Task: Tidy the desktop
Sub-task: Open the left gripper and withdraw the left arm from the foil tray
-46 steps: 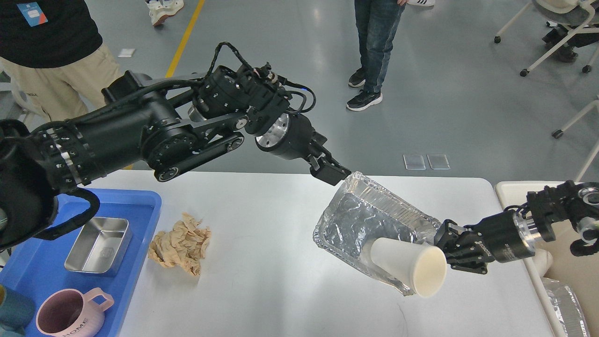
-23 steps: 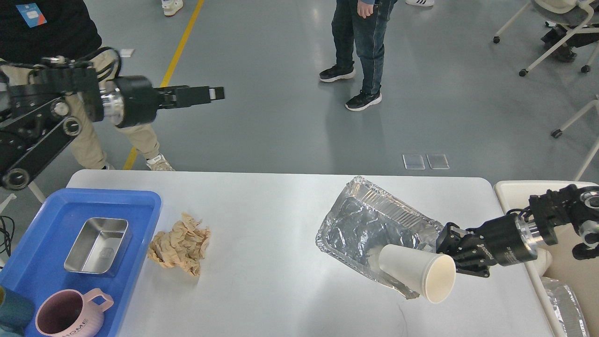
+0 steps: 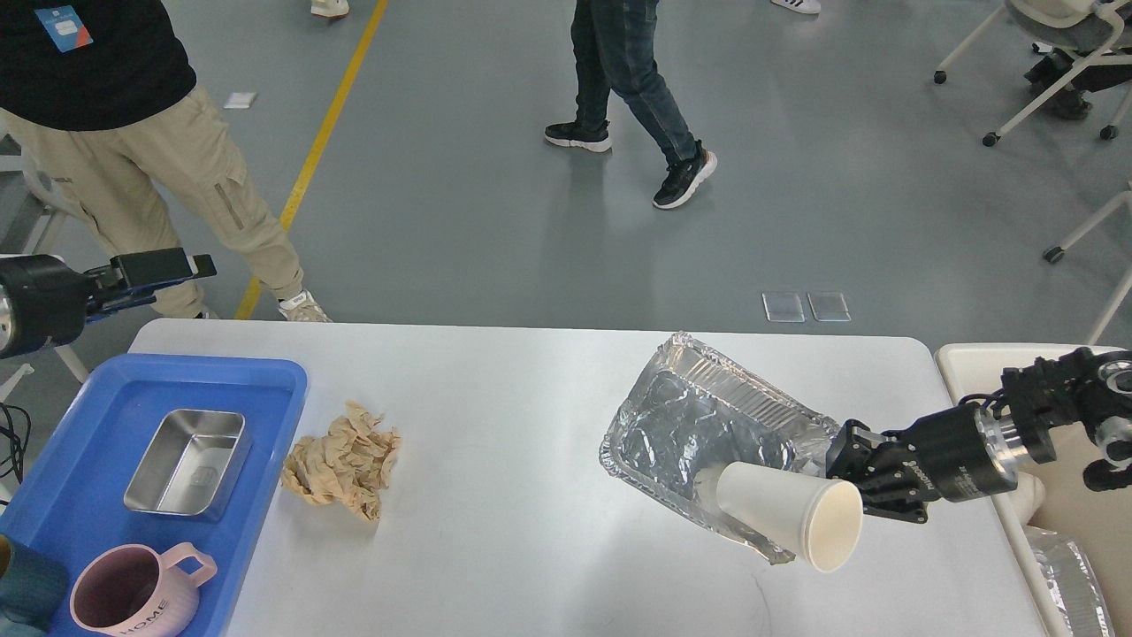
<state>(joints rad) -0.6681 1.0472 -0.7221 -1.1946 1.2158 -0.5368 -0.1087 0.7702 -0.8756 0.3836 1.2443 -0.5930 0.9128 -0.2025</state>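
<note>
The white worktop, the desktop to be tidied, fills the lower middle of the head view, with a blue tray at its left edge and a beige bin off its right end. The sorting seems clear from the layout: the tray holds the reusable things, a steel dish and a pink mug, while the bin, with foil already in it, looks meant for the disposables. The right gripper has its fingers closed on the rim of a crumpled foil tray, which is tilted with its far side raised; a white paper cup lies on its side inside, mouth toward the viewer, so both pieces can likely go to the bin in one carry. The tilt risks the cup rolling out. A crumpled brown paper ball sits just beside the blue tray, untouched, probably the next item. The left gripper hangs off the worktop's far left corner, holding nothing; whether its fingers are apart I cannot tell.
</note>
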